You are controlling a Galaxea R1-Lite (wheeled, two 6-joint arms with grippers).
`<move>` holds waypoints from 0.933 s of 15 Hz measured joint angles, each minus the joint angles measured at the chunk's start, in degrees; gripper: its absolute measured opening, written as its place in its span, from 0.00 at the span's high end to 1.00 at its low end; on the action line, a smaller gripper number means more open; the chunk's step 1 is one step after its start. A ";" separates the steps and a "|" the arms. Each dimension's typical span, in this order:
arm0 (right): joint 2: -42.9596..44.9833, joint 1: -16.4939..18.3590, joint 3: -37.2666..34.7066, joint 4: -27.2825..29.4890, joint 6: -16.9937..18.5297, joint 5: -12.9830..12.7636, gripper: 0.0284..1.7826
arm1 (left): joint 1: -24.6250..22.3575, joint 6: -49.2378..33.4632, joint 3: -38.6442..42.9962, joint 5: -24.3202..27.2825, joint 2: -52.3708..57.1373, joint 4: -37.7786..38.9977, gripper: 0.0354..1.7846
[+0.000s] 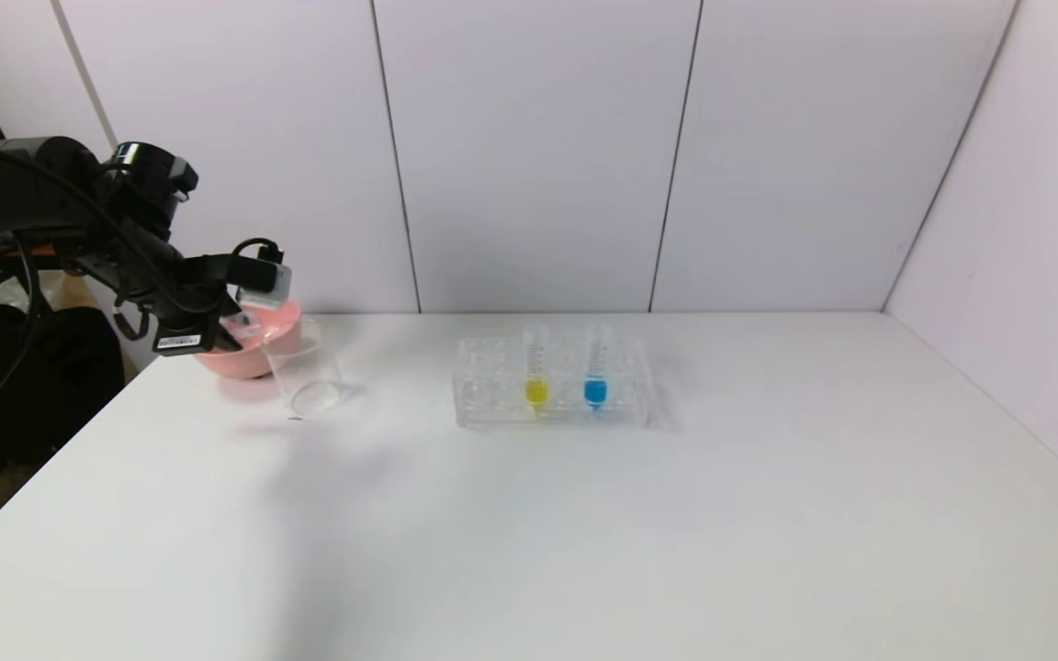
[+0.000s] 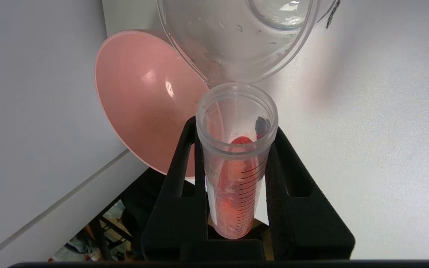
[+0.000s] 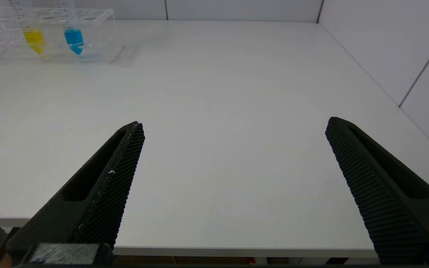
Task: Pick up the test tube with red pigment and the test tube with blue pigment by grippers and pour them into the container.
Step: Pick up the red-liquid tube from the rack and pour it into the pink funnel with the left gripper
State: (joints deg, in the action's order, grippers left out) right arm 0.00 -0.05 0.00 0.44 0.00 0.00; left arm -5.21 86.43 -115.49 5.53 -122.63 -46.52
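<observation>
My left gripper [image 1: 242,323] is shut on the test tube with red pigment [image 2: 237,175] and holds it tilted above the table's far left, by the container. The tube's open mouth [image 2: 237,108] points at the rim of the clear glass container [image 2: 237,41] [image 1: 309,372], which stands beside the pink bowl. Red pigment lies along the tube's inner wall. The test tube with blue pigment [image 1: 595,372] stands upright in the clear rack [image 1: 492,390]; it also shows in the right wrist view [image 3: 73,37]. My right gripper [image 3: 235,124] is open and empty over the table's front edge, out of the head view.
A pink round bowl [image 1: 249,353] sits behind the container, close to the left gripper [image 2: 143,108]. A tube with yellow liquid [image 1: 535,372] stands in the rack next to the blue one. White wall panels close the back and right of the table.
</observation>
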 joint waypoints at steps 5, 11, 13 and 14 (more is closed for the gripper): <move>0.00 -0.02 0.00 0.00 0.00 0.00 0.00 | 0.37 -0.29 0.00 -1.29 0.16 -0.06 0.76; 0.00 -0.02 0.00 0.00 0.00 0.00 0.00 | 1.27 -1.65 0.02 -4.74 0.11 -0.06 0.76; 0.00 0.00 0.00 0.00 0.00 0.00 0.00 | 1.52 -1.67 0.02 -5.89 0.02 -0.06 0.76; 0.00 -0.02 0.00 0.00 0.00 0.00 0.00 | 1.60 -1.71 0.02 -6.30 0.00 -0.04 0.76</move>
State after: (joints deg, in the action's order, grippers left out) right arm 0.00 -0.07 0.00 0.44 0.00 0.00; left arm -3.61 84.72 -115.47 -0.77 -122.63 -46.56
